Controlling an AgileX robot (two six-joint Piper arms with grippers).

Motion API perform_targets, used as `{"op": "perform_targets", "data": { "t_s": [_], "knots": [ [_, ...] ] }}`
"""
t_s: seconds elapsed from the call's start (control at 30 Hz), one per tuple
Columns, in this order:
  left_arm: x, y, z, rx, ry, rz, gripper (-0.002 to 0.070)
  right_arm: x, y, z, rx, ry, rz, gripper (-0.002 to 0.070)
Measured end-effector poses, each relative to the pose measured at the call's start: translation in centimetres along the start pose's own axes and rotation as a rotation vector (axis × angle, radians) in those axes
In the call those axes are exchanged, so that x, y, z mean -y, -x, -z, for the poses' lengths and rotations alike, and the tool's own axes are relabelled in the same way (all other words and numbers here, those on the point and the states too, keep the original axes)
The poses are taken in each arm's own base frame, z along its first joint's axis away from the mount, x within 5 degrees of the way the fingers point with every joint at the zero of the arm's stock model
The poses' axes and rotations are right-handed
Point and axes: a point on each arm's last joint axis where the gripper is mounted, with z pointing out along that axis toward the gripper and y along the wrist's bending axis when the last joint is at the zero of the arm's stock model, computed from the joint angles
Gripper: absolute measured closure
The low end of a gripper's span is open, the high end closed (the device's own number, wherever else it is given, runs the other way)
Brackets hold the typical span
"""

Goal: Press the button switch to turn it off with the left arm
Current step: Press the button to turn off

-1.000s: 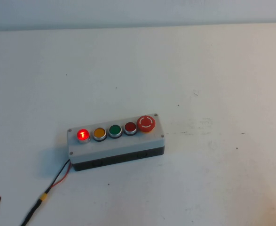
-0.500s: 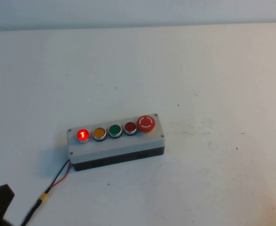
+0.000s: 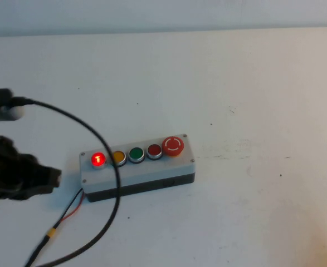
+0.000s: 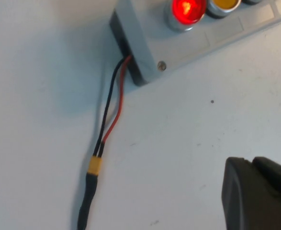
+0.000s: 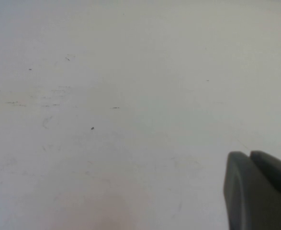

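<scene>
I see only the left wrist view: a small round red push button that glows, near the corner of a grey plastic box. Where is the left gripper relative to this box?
Observer: In the high view the left gripper is to the left of the grey plastic box, apart from it and not on the glowing red push button.
Operator: How many buttons does the row have?
Observer: Five. After the glowing one come a round yellow button, a round green button, a small dark red button and a large red mushroom button.
Operator: And the right gripper?
Observer: The right gripper shows only in its own wrist view, shut, over the white table.
</scene>
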Motion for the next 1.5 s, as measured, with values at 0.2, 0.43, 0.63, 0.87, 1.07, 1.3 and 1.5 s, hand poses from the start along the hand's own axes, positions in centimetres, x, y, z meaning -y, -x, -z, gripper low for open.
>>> {"op": "perform_targets", "data": {
  "t_s": [0.2,0.43,0.63,0.87,1.07,1.3,1.5],
  "knots": [
    [2.4,5.0,-4.2,-0.123,-0.004,-0.166,0.0677,0.0,0.0,0.0,0.0,0.0,0.0,0.0692],
    [2.6,8.5,-7.8,-0.208,0.032,-0.218,0.0677,0.0,0.0,0.0,0.0,0.0,0.0,0.0692],
    [2.3,10.8,-10.1,-0.225,0.057,-0.229,0.0677,0.0,0.0,0.0,0.0,0.0,0.0,0.0692],
    [1.8,10.8,-12.4,-0.287,0.064,-0.227,0.0677,0.0,0.0,0.0,0.0,0.0,0.0,0.0692],
    [1.7,10.8,-13.0,-0.303,0.063,-0.225,0.0677,0.0,0.0,0.0,0.0,0.0,0.0,0.0692],
    [1.6,11.1,-13.3,-0.3,0.075,-0.23,0.0677,0.0,0.0,0.0,0.0,0.0,0.0,0.0692],
    [1.5,11.2,-13.9,-0.308,0.078,-0.229,0.0677,0.0,0.0,0.0,0.0,0.0,0.0,0.0692]
  ]
}}
